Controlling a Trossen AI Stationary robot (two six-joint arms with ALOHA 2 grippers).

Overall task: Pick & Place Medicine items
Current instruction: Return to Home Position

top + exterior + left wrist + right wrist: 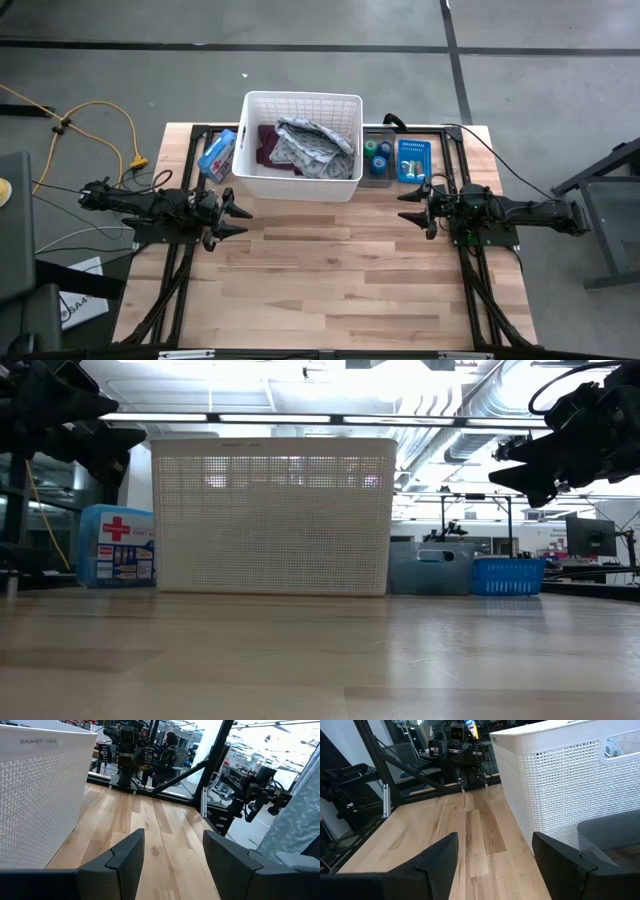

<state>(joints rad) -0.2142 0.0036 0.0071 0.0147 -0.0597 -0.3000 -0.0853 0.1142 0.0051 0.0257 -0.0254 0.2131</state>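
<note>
A green roll and two blue rolls lie in a small grey bin at the table's far right, next to a small blue basket. My left gripper hovers open over the table's left side, pointing level toward the right, with nothing between its fingers. My right gripper hovers open on the right side, just in front of the blue basket. It points toward the left, and its fingers are empty too. Both grippers stand well above the wood.
A large white mesh basket stands at the far middle, holding a purple cloth and a grey patterned cloth. A blue first-aid box stands to its left. Bare wood stretches between the arms and toward the near edge.
</note>
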